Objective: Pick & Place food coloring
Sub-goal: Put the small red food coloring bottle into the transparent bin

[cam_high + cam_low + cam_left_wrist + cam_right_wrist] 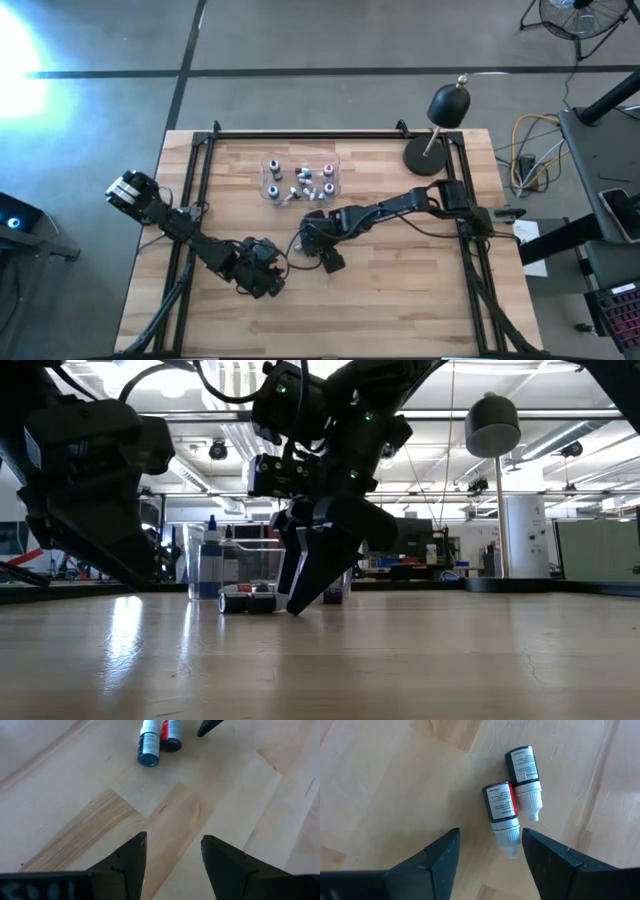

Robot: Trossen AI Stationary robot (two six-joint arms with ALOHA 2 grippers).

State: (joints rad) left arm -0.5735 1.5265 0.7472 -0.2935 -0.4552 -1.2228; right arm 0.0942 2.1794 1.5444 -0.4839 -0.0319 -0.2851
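Two food coloring bottles lie side by side on the wooden table, one with a red label (501,805) and one dark (522,767), their white caps pointing toward my right gripper (490,845). That gripper is open and low over the table. The red-labelled bottle's cap (509,837) lies between its fingertips, close to one finger, and I see no touch. My left gripper (174,847) is open over bare wood nearer the front, with both bottles (149,742) ahead of it. Several more bottles stand in the clear tray (300,178).
A black desk lamp (447,105) stands at the table's far right corner. A black frame (300,134) runs along the table's edges. The clear tray (235,560) sits behind the lying bottles, toward the far edge. Bare wood shows at the near right.
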